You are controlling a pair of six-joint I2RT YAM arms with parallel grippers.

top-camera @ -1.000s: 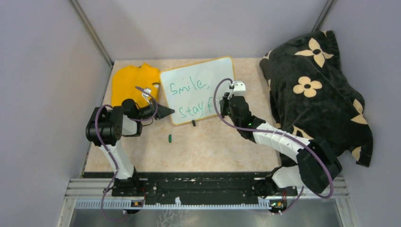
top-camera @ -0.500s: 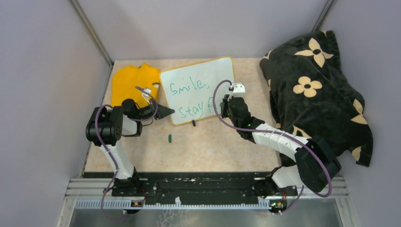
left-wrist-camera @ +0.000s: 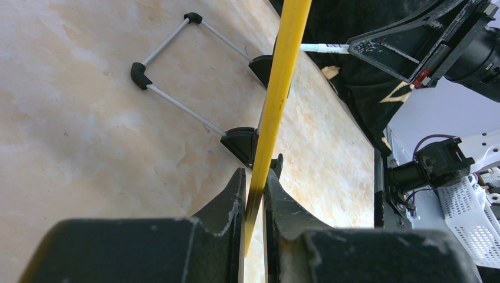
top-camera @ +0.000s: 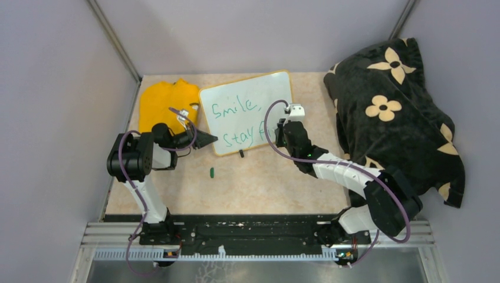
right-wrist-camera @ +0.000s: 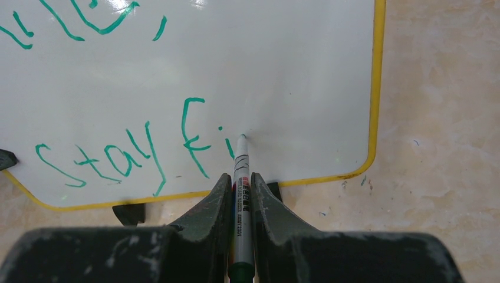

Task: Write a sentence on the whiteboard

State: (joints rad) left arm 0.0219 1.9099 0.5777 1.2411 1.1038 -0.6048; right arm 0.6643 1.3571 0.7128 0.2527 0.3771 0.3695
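From above, the whiteboard (top-camera: 272,93) lies tilted on the table (top-camera: 265,177) in the upper middle of the frame. The sentence (top-camera: 236,121) runs across it in green, "Smile," above and "Stay" with a further letter partly hidden below. The left end effector (top-camera: 207,140) meets the board's lower left edge. The right end effector (top-camera: 279,131) hangs over its lower right part. A yellow cloth (top-camera: 162,103) lies just left of the board and a dark flowered blanket (top-camera: 392,106) fills the right side. A small green piece (top-camera: 211,172) sits on the table below the board.

The left wrist view shows the left end effector (left-wrist-camera: 255,177) clamped on the board's yellow frame edge (left-wrist-camera: 283,65), seen edge-on. The black clip feet (left-wrist-camera: 242,144) stand beside it on the table. At the upper right, the right end effector (left-wrist-camera: 413,44) holds a white marker (left-wrist-camera: 321,48) towards the board.

In the right wrist view the right end effector (right-wrist-camera: 240,180) grips the marker (right-wrist-camera: 240,177) between both fingers. Its tip touches the white surface just right of "Stay Fi" (right-wrist-camera: 130,153), near the board's lower right corner (right-wrist-camera: 370,159).
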